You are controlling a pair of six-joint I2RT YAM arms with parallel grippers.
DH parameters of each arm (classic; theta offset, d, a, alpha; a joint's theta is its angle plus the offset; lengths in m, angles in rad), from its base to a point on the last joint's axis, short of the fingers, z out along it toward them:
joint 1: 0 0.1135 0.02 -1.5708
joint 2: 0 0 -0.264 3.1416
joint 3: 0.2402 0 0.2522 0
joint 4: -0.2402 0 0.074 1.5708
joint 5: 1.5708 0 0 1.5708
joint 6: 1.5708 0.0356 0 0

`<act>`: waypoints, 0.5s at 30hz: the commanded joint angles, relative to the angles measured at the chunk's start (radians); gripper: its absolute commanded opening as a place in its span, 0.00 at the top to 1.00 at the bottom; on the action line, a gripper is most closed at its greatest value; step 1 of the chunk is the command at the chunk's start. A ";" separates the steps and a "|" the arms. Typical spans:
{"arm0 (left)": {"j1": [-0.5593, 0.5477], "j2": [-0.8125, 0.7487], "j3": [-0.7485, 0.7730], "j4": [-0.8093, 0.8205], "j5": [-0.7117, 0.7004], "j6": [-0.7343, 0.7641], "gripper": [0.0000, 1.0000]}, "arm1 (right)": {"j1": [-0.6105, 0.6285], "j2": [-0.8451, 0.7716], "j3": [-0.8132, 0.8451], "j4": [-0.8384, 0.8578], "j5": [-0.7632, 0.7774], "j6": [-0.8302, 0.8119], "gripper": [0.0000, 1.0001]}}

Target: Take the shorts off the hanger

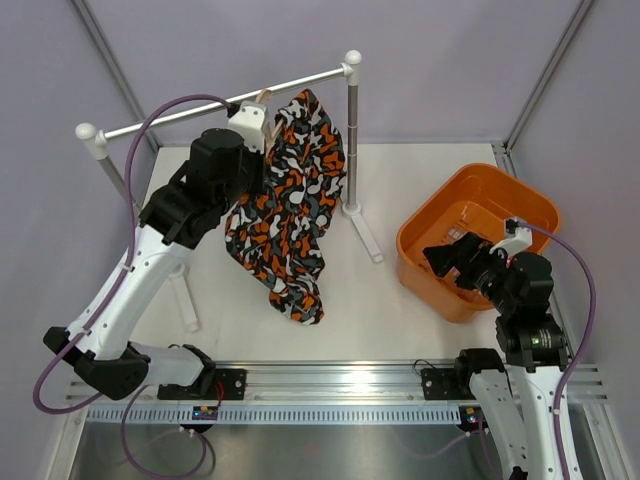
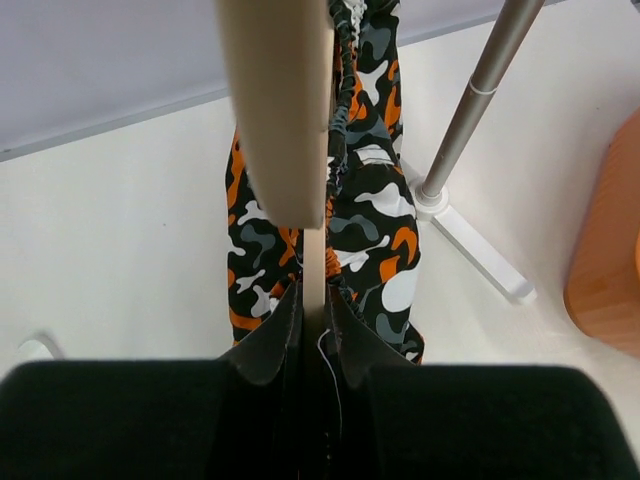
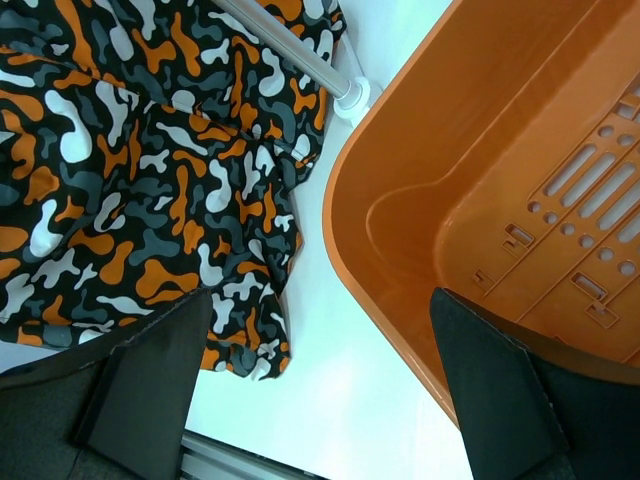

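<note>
The camouflage shorts (image 1: 290, 200) hang from the pale beige hanger (image 1: 263, 99) on the rail, their lower end draped onto the table. My left gripper (image 1: 254, 128) is up at the rail, left of the shorts. In the left wrist view it (image 2: 314, 300) is shut on a thin beige bar of the hanger (image 2: 314, 262), with the shorts (image 2: 370, 220) hanging just behind. My right gripper (image 1: 448, 260) is open and empty above the orange basket's near left rim. In the right wrist view it (image 3: 320, 350) is apart from the shorts (image 3: 130, 150).
A white-capped metal rail (image 1: 190, 108) on two posts spans the back left; its right post (image 1: 353, 140) and foot stand beside the shorts. The orange basket (image 1: 440, 215) sits at the right. Grey walls close in the table on three sides.
</note>
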 commanded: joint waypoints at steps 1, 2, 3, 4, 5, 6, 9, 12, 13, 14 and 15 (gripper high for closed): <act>-0.004 -0.017 0.025 0.087 0.011 0.025 1.00 | -0.003 0.016 0.003 0.055 -0.040 -0.021 0.00; -0.005 -0.019 0.025 0.070 0.026 0.019 1.00 | -0.003 0.019 0.005 0.057 -0.047 -0.022 0.00; -0.013 -0.019 0.023 0.045 0.041 0.016 1.00 | -0.005 0.021 0.005 0.061 -0.057 -0.025 0.01; -0.021 -0.023 0.016 0.036 0.061 0.015 1.00 | -0.005 0.031 0.008 0.065 -0.072 -0.028 0.01; -0.031 -0.034 -0.004 0.028 0.060 0.016 1.00 | -0.005 0.036 0.013 0.063 -0.081 -0.042 0.00; -0.057 -0.038 -0.012 0.007 0.059 0.016 1.00 | -0.003 0.044 0.016 0.061 -0.084 -0.047 0.00; -0.115 -0.049 -0.034 -0.045 0.055 0.009 1.00 | -0.003 0.076 0.042 0.049 -0.101 -0.073 0.02; -0.191 -0.081 -0.086 -0.062 0.026 -0.001 1.00 | 0.000 0.120 0.074 0.068 -0.159 -0.079 0.04; -0.205 -0.092 -0.102 -0.061 0.028 -0.002 1.00 | 0.003 0.145 0.082 0.072 -0.178 -0.078 0.04; -0.218 -0.103 -0.115 -0.062 0.034 -0.010 1.00 | 0.011 0.151 0.098 0.077 -0.179 -0.073 0.05; -0.237 -0.118 -0.141 -0.064 0.045 -0.013 1.00 | 0.033 0.159 0.105 0.084 -0.176 -0.070 0.05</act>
